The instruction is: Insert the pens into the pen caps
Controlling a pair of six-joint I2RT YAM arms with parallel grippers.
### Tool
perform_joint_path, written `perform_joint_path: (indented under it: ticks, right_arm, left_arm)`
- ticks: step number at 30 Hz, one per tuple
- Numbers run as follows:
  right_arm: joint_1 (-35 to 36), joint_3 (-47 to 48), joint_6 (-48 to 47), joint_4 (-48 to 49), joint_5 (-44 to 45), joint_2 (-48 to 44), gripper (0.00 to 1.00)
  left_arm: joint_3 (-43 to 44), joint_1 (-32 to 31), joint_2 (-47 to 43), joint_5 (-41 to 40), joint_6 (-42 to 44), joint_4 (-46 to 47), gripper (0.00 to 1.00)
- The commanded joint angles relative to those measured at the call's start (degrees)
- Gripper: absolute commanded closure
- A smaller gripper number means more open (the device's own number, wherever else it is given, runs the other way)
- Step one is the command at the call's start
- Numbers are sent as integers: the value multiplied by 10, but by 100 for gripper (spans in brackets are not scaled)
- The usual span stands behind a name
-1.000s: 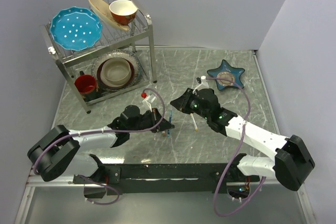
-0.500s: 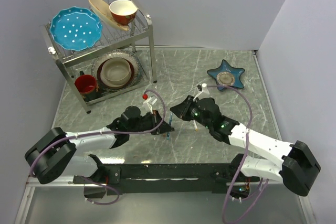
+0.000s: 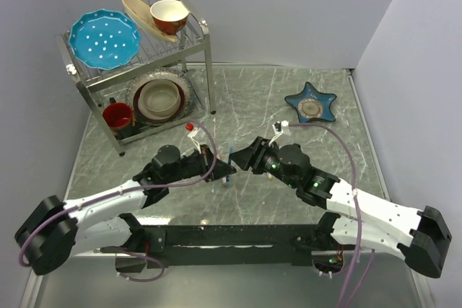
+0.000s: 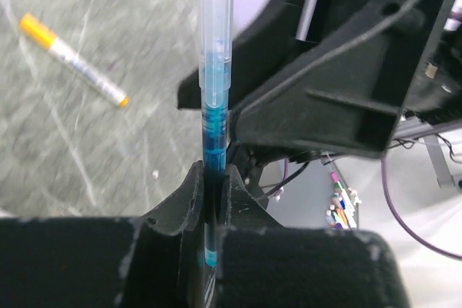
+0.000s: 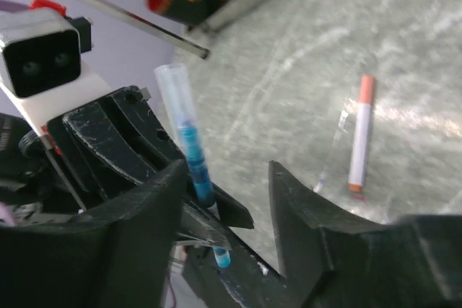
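1. Grey marbled table point(image 3: 245, 99) with the orange pen point(image 4: 72, 59) and pink pen point(image 5: 359, 131) lying loose on it.
2. Upright in the left gripper point(image 4: 211, 192), clamped tight, stands the blue pen point(image 4: 215, 91) — likely held so to offer its free end to the other arm.
3. Around that pen the right gripper point(image 5: 225, 178) has its jaws parted, gripping nothing; both arms reach inward and meet mid-table.
4. A clear cap can be made out on the blue pen's upper end.

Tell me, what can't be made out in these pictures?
- Blue pen: left wrist view's top edge cuts its upper end; the left fingers partly hide its lower end.
- Orange-ended pen: blurred in the left wrist view, markings unreadable.
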Motion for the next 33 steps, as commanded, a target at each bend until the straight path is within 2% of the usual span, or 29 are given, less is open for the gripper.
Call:
perform_joint_path:
  ticks: [1,9,16,20,28,30,31,33]
  right_arm:
    - [1,48,-44,1,-26,-44,31]
    - [1,137,-122,-38,-113,-32,25]
    - [2,194,-152,-52,-132,9,30]
    - [2,211,-161,-48,-145,19,42]
    - [18,176,-156,-40,-158,25,51]
    - [25,158,-153,-37,-157,20,58]
    - [27,152,-152,-38,-155,19,70]
    - [34,133,-151,-36,-154,12,83]
  left_arm:
    - [15,1,-64,19,47,-20,99]
    - [-1,1,-147,60,74,-58,99]
    - [-14,1,-174,106,78,-54,99]
    - [-16,1,-182,109,81,-63,99]
    - [-8,1,-175,107,83,-56,99]
    - [-3,1,-168,107,83,-54,99]
    - [-1,1,-166,107,83,-52,99]
    - [3,1,-161,101,83,-49,99]
